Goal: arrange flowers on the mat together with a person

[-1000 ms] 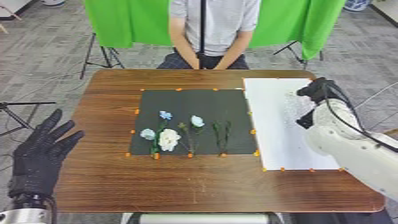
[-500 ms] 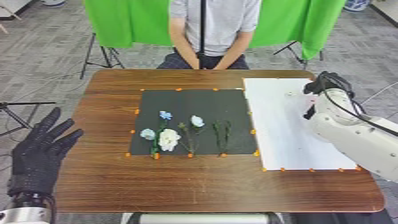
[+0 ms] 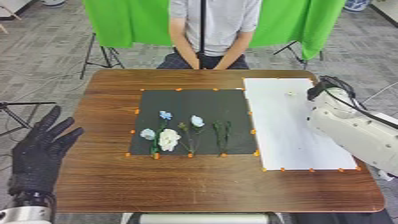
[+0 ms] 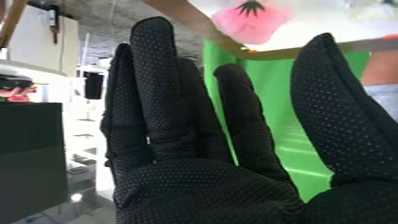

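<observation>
Grey carpet [image 3: 67, 60] and a bright green cloth [image 3: 124, 25] lie beyond the brown wooden table [image 3: 204, 185], its wood running between the near edge and the black mat [image 3: 195, 100], with a white rectangular sheet [image 3: 302, 135] along the mat's right side. White and blue artificial flowers [image 3: 169, 140] with green stems lie on the mat's nearer half. Beyond the table's left edge, the left robot hand [image 3: 37, 155] is open; the right robot hand [image 3: 330, 86], also open, is over the sheet's far right edge.
</observation>
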`<state>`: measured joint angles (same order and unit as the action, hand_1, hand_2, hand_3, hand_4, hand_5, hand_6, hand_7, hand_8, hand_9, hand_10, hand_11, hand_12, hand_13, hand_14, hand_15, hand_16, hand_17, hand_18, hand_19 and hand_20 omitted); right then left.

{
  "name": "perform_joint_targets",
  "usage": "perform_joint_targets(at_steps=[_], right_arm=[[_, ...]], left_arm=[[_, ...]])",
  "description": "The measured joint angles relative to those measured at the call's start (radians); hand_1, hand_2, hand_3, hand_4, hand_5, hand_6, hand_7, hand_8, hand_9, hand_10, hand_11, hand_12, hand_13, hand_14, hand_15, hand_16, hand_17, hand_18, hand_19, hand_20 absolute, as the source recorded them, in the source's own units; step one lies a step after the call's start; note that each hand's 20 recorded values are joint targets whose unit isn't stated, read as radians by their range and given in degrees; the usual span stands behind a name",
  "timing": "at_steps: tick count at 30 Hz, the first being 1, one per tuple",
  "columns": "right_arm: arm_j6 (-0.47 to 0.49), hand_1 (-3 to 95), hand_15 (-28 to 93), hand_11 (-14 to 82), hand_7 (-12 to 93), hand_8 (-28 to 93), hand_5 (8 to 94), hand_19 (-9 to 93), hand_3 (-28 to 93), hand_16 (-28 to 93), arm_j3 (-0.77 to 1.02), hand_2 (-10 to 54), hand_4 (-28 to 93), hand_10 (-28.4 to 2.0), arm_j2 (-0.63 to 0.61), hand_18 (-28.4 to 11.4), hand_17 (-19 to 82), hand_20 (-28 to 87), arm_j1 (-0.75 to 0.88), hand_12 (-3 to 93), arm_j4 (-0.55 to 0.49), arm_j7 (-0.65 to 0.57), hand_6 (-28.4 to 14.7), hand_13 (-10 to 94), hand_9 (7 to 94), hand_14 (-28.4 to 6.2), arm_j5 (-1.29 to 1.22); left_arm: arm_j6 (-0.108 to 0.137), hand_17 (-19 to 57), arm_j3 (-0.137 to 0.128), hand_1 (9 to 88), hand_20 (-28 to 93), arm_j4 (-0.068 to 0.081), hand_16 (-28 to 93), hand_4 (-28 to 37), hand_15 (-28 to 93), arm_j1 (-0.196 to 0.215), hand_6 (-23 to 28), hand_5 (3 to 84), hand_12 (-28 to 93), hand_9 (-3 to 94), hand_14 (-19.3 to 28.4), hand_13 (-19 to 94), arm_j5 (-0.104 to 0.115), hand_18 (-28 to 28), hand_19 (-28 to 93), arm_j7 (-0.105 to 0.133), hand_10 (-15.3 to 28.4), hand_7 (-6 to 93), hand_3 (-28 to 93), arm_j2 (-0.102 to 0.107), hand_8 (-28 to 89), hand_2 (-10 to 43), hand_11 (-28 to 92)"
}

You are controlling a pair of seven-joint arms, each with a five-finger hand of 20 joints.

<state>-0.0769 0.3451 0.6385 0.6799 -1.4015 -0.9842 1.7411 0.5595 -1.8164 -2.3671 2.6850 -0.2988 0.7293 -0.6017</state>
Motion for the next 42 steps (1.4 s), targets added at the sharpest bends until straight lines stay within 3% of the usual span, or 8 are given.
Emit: perform_joint_targets(at_steps=[3, 5, 10, 16, 19, 25, 31, 42], right_arm=[[0.037, 36.8, 58, 12.8, 14, -12, 46.7, 77, 77, 8, -0.037, -5.3, -25, -17.6, 0.010, -20.5, 25, 4, -0.026, 15.1, 0.021, 0.017, -0.8, 57, 49.6, -14.3, 0.001], [0.057, 37.2, 58, 12.8, 15, -12, 47.2, 77, 77, 8, -0.069, -5.5, -25, -17.3, 0.017, -20.4, 25, 3, -0.048, 15.1, 0.033, 0.028, -0.6, 57, 50.2, -14.1, 0.001], [0.081, 39.5, 57, 14.3, 16, -12, 49.9, 77, 77, 8, -0.080, -6.3, -25, -16.1, 0.039, -20.1, 25, 3, -0.067, 15.2, 0.056, 0.037, 0.1, 58, 53.9, -13.4, 0.000], [0.104, 44.8, 55, 17.3, 19, -14, 56.9, 77, 76, 10, -0.080, -7.9, -27, -13.9, 0.052, -19.0, 27, 3, -0.071, 15.0, 0.072, 0.038, 1.6, 64, 63.2, -11.0, -0.002], [0.133, 47.2, 54, 18.3, 20, -13, 60.4, 78, 75, 11, -0.077, -8.3, -27, -12.3, 0.059, -18.4, 28, 3, -0.071, 15.2, 0.084, 0.038, 2.2, 66, 66.5, -9.9, -0.011], [0.154, 58.1, 50, 9.3, 26, -3, 76.5, 80, 65, 23, -0.075, -9.5, -28, -6.9, 0.073, -15.8, 33, 2, -0.067, 33.8, 0.105, 0.039, 3.4, 77, 88.4, -4.0, -0.016], [0.105, 59.0, 51, 15.5, 26, -2, 78.6, 81, 66, 23, -0.063, -9.5, -28, -6.6, 0.077, -15.4, 34, 2, -0.050, 34.5, 0.100, 0.046, 3.2, 80, 90.6, -3.3, 0.009], [-0.038, 58.4, 51, 14.6, 25, -1, 79.0, 83, 68, 24, 0.044, -9.5, -28, -6.4, 0.008, -15.4, 34, 2, 0.056, 36.5, -0.157, 0.063, 2.5, 80, 90.8, -3.0, 0.178]], left_arm=[[0.006, -10.0, 0.002, 18.0, 17, 0.000, -5, -28.3, 45, 0.015, 4.2, 29.9, 13, 28.3, 21.6, 20, 0.042, 17.6, 37, 0.056, 14.5, 10.3, 75, 0.026, -8, 8.4, 17], [0.010, -9.9, 0.009, 18.1, 17, 0.001, -5, -28.3, 45, 0.017, 4.1, 29.8, 13, 28.4, 21.5, 20, 0.056, 17.5, 37, 0.071, 14.5, 10.3, 75, 0.043, -8, 8.4, 17], [0.010, -9.9, 0.014, 18.2, 17, 0.002, -5, -28.3, 45, 0.008, 4.2, 29.8, 12, 28.3, 21.5, 20, 0.047, 17.5, 37, 0.051, 14.4, 10.4, 75, 0.051, -8, 8.2, 17], [0.009, -9.9, 0.011, 18.3, 17, 0.002, -5, -28.3, 45, -0.002, 4.2, 29.9, 13, 28.4, 21.5, 20, 0.017, 17.6, 37, 0.014, 14.4, 10.6, 75, 0.035, -9, 8.2, 17], [0.009, -9.9, 0.011, 18.3, 17, 0.002, -5, -28.3, 45, -0.002, 4.2, 29.9, 13, 28.4, 21.6, 20, 0.014, 17.6, 37, 0.012, 14.3, 10.5, 75, 0.030, -9, 8.2, 17], [0.009, -9.9, 0.012, 18.3, 17, 0.002, -5, -28.3, 45, -0.001, 4.2, 29.9, 13, 28.3, 21.6, 20, 0.020, 17.5, 37, 0.025, 14.4, 10.5, 75, 0.035, -9, 8.2, 17], [0.009, -9.9, 0.015, 18.3, 17, 0.002, -5, -28.3, 45, -0.008, 4.2, 29.8, 12, 28.4, 21.6, 20, 0.012, 17.5, 37, 0.016, 14.4, 10.5, 75, 0.030, -8, 8.3, 17], [0.007, -10.0, 0.007, 18.4, 17, 0.001, -5, -28.3, 45, -0.015, 4.2, 29.8, 13, 28.4, 21.6, 20, -0.018, 17.6, 37, -0.020, 14.4, 10.5, 75, -0.007, -8, 8.2, 17]])
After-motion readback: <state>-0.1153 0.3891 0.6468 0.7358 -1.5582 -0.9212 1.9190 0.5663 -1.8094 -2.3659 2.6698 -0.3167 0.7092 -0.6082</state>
